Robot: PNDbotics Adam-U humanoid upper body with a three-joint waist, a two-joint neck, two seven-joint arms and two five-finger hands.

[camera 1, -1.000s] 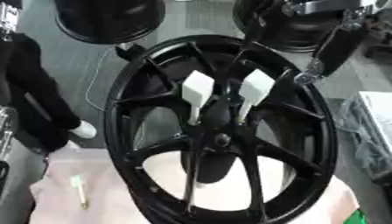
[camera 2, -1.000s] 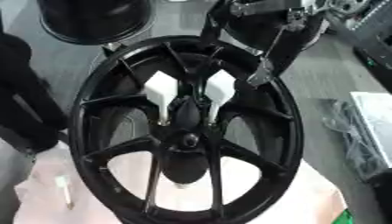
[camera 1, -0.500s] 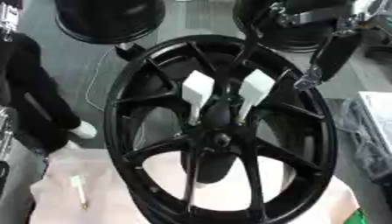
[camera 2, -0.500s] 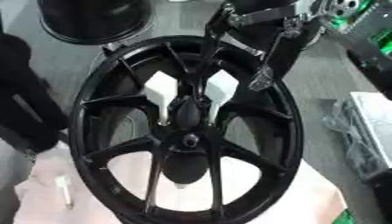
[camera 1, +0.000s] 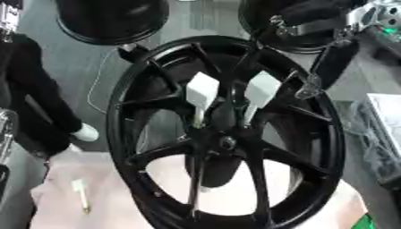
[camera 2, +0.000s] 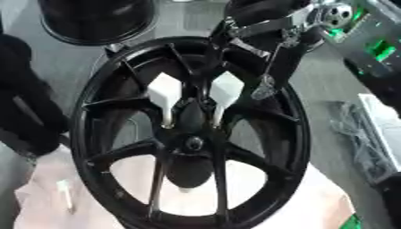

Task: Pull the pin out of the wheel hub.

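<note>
Black wheel hub (camera 1: 227,143) standing upright across the middle of both views, spokes fanning from a small round centre boss (camera 1: 227,143), lower rim resting on a pale pink cloth (camera 1: 117,197). Framed the same as a second ago, wheel sitting in the same place and at the same size in view. Two more dark wheels (camera 1: 109,20) lying behind, at the top edge.

Right hand (camera 2: 270,62) reaching in from the upper right, down over the wheel's upper right rim; a second ago higher and further right, now lowered closer against the spokes. One dark finger hanging down with a silvery tip (camera 1: 307,91) just beside a spoke. Fingers are not curled round anything and stand wide apart.

Two white blocks (camera 1: 202,91) set side by side between the upper spokes, just above the centre; unchanged in place. Which part counts as the pin, cannot tell.

Small pale stick-shaped object (camera 1: 79,192) lying on the cloth at lower left, same spot as before.
</note>
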